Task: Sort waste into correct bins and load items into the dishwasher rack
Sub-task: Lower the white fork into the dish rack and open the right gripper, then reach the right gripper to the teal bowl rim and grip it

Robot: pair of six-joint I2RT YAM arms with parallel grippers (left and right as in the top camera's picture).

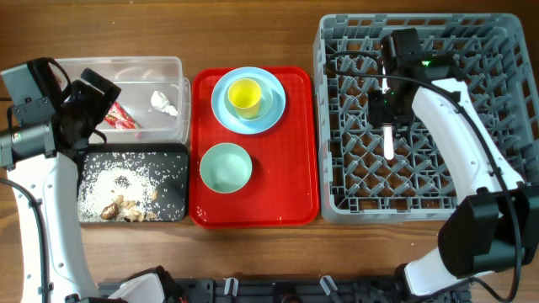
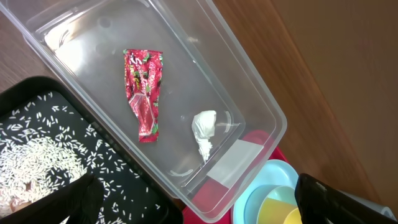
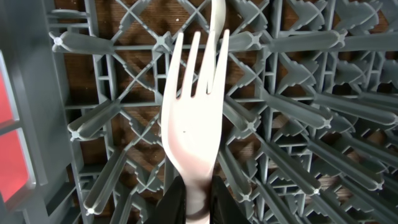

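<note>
One white fork (image 3: 189, 137), pinched by its handle over the dishwasher rack (image 1: 497, 50)

High on the handle the right gripper (image 3: 194, 202) is clamped tight, tines pointing away above the grey pegs; whether the fork touches them I cannot tell. Over the clear tub (image 2: 249, 93) the left gripper (image 2: 205, 200) hangs spread wide and empty. Thin plastic like this is probably light, slick and slightly springy, so the flat handle gives the surest hold.

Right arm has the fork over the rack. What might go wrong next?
The fork, pinched at its handle by the right gripper, hangs over the open lattice of the rack; released here, it might slip through a gap or wedge between pegs. The cup sits inside the small bowl on the plate, so a later grab may tip it.
</note>
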